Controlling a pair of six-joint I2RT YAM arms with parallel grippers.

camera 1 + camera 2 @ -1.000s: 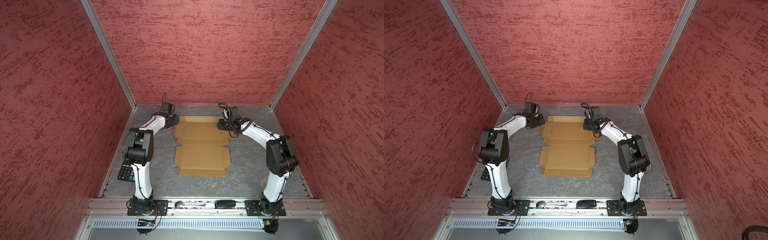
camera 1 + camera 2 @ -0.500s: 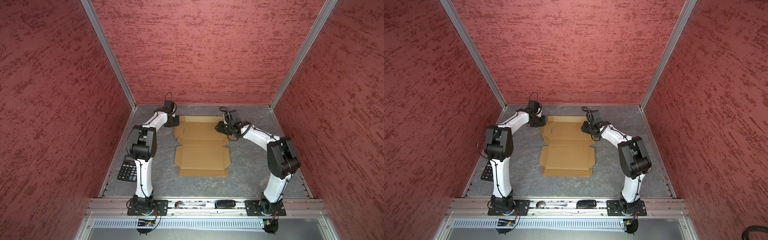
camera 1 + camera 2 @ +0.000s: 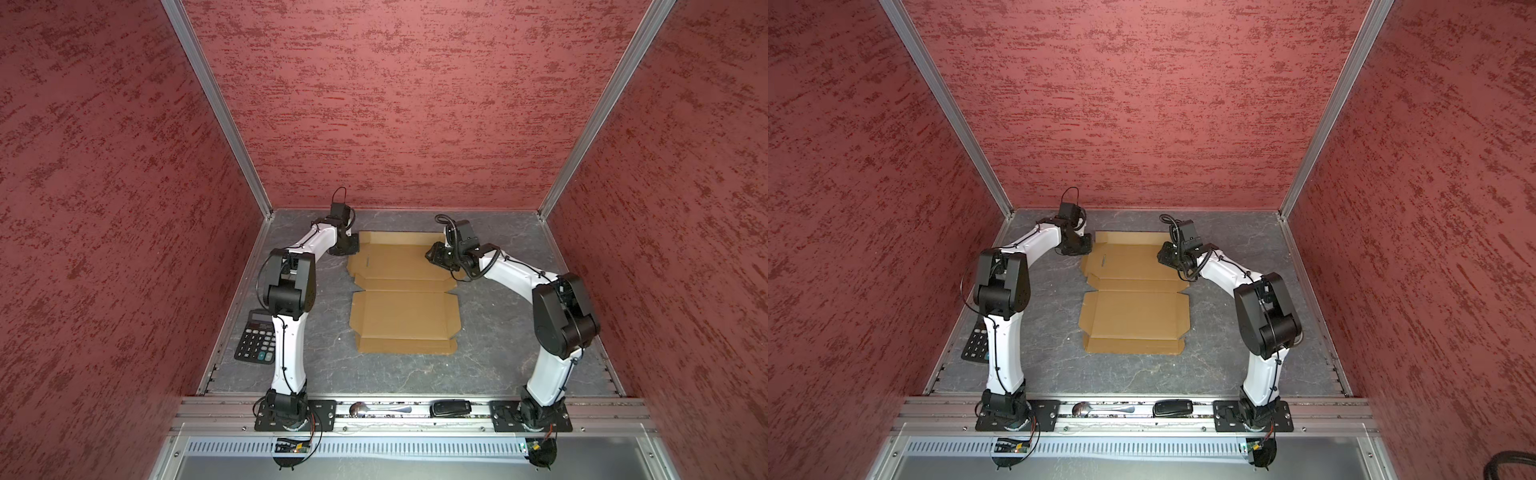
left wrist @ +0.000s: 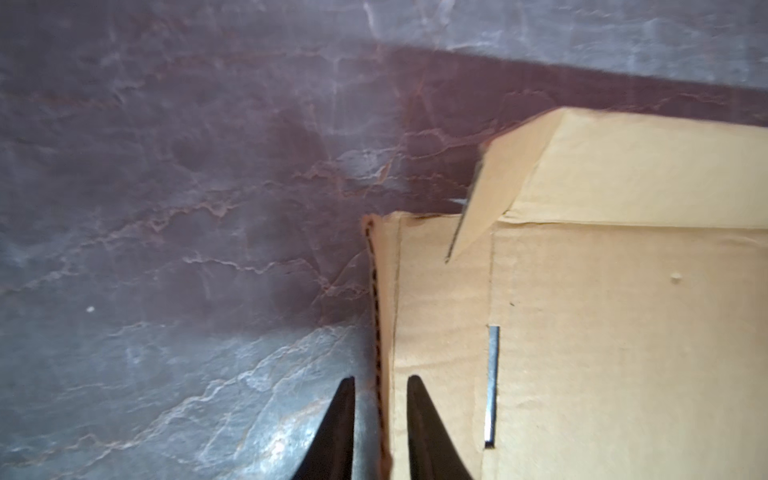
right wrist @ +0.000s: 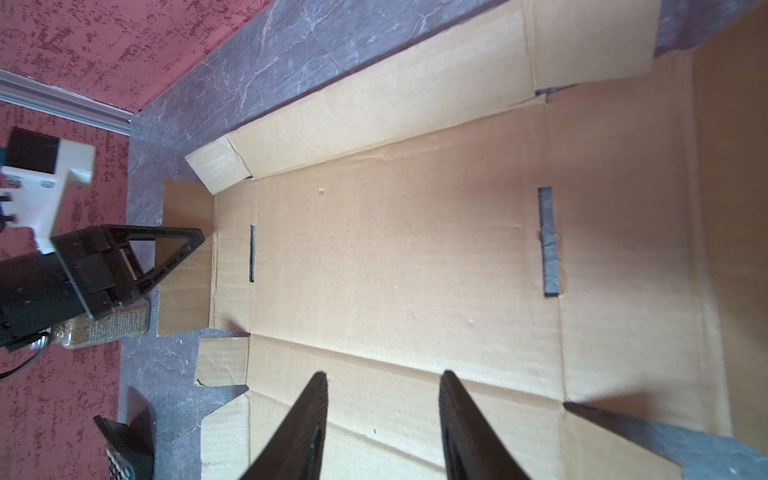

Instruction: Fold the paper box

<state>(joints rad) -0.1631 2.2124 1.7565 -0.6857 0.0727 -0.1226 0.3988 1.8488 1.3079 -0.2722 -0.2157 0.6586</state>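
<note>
Grey counter (image 3: 498, 332), red walls (image 3: 415, 104). Box (image 3: 405, 316) flat mid-counter, long axis front to back. Left pincer (image 4: 380, 415) nearer: narrow jaws astride far-left flap (image 4: 436, 311) edge, not pinching. Right pincer (image 5: 382, 415) half-open, empty, over far-right side.

A calculator (image 3: 255, 338) lies at the grey tabletop's (image 3: 498, 324) left edge; a spoon (image 3: 361, 409) rests on the front rail (image 3: 602, 410).

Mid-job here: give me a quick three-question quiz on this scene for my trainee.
1. True or false: the paper box is already folded shut.
2. Which sits beside the left arm? A) calculator B) mug C) tape
3. Fill in: the left hand straddles the edge of the box's side ____.
Key: 1 false; 2 A; 3 flap.
</note>
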